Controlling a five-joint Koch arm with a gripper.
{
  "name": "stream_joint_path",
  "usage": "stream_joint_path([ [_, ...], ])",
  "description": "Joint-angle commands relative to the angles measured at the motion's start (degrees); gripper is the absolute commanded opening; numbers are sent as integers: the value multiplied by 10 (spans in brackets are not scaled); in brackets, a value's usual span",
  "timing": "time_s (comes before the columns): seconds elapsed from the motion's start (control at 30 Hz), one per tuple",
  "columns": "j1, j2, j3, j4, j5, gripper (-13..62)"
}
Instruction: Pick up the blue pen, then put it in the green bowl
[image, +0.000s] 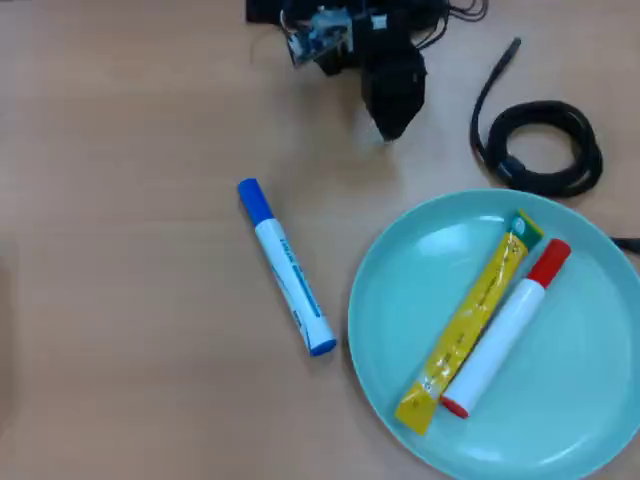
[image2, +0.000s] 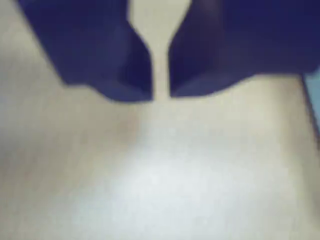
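The blue pen lies flat on the wooden table, slanted, blue cap toward the top in the overhead view, just left of the green bowl and not touching it. In the bowl rest a red-capped marker and a yellow packet, side by side. The gripper sits at the top edge, well apart from the pen, holding nothing. In the wrist view, its jaws stand nearly together, a thin gap between them, over bare tabletop. A coiled black cable lies above the bowl.
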Motion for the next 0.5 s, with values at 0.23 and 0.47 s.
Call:
stream_joint_path([
  [0.23,-8,56,-134,64,80,-46],
  [0.47,-4,54,-248,161,229,-36],
])
